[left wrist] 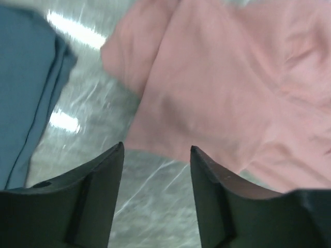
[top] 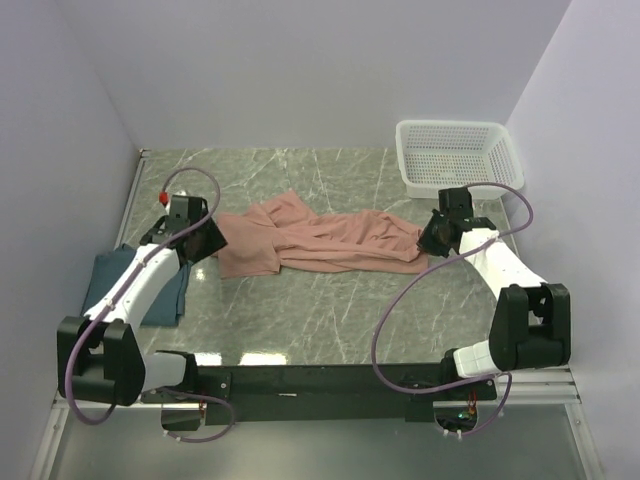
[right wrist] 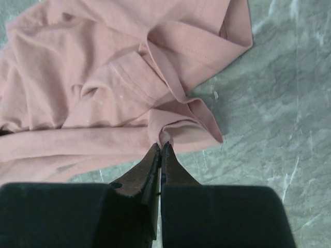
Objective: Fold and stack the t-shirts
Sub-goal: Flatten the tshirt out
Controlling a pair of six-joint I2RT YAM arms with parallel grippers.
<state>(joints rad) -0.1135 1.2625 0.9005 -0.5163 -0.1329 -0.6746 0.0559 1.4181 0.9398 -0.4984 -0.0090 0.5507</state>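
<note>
The salmon-pink t-shirt (top: 320, 240) lies crumpled and stretched across the middle of the table. It also shows in the left wrist view (left wrist: 222, 82) and the right wrist view (right wrist: 103, 88). The dark teal-blue t-shirt (top: 135, 290) lies folded at the left edge, partly under the left arm, and shows in the left wrist view (left wrist: 23, 88). My left gripper (left wrist: 156, 150) is open and empty, just above the pink shirt's left edge. My right gripper (right wrist: 161, 147) is shut on a fold of the pink shirt's right edge.
A white plastic mesh basket (top: 458, 152) stands at the back right corner. Purple walls close in the table at the back and both sides. The table top (top: 330, 320) is grey marble-patterned.
</note>
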